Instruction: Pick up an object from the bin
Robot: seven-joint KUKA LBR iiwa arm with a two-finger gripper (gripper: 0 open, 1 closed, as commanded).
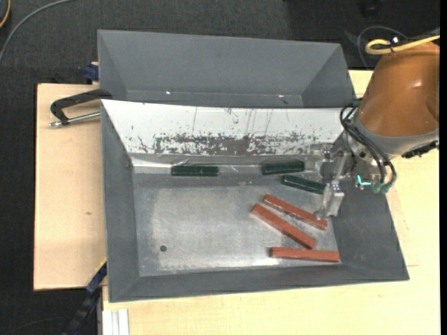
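- We see the arm point(408, 96) entering from the view's right. Its wrist carries a smooth, glossy orange cover point(398, 82), with dark cables point(370, 166) looped beneath it.
- The gripper point(328, 213) points down into the right part of the bin point(202, 222), leaning slightly toward the view's left.
- Fingers point(331, 202): pale metal, seen as one narrow shaft. We cannot tell whether they are released or clenched, and nothing is visibly between them.
- Task's thing: the upper red bar point(293, 211), a flat, matte, brick-red strip. Its right end lies directly under the fingertips, and the rest runs away up and to the view's left. We cannot tell whether they touch it.
- The middle red bar point(283, 227) has the same shape and lies just below-left of the fingers, roughly parallel to the upper one.
- The lower red bar point(305, 255) lies below the fingers, nearly level, apart from the other two.
- The nearest green bar point(304, 183) is dark and flat, just up-left of the fingers.
- A second green bar point(283, 166) lies a little further up-left, at the foot of the back wall point(209, 128).
- A third green bar point(195, 171) lies well apart, far to the view's left along that wall.
- The bin is dull grey sheet metal with sloped walls. The back wall is bright, with a band of dark scratches.
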